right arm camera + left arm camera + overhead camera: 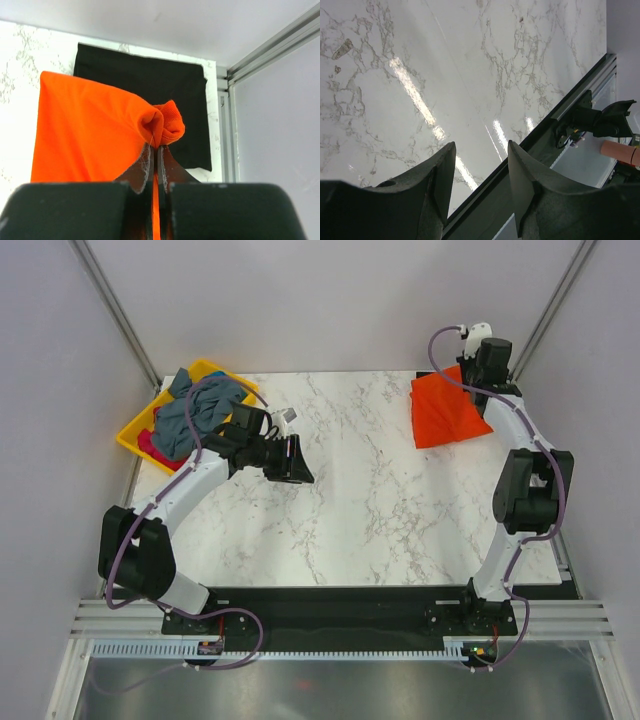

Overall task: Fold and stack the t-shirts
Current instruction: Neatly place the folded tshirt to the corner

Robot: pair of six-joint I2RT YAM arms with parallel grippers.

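The bright orange t-shirt [445, 410] lies at the table's far right. My right gripper [158, 146] is shut on a bunched fold of this orange shirt [90, 130], which hangs from the jaws. Under it, a black t-shirt [170, 95] lies folded flat in the far right corner. From above, the right gripper [466, 373] sits at the orange cloth's far edge and the black shirt is almost hidden. My left gripper [302, 474] hovers over the table's left middle. Its fingers [445, 175] stand open around nothing but bare marble.
A yellow tray [135, 435] at the far left corner holds a crumpled grey-blue shirt [195, 415] over pink cloth [150, 443]. The dark front rail [545, 130] and the right arm's base [605, 120] show in the left wrist view. Walls and frame posts close in the far corners.
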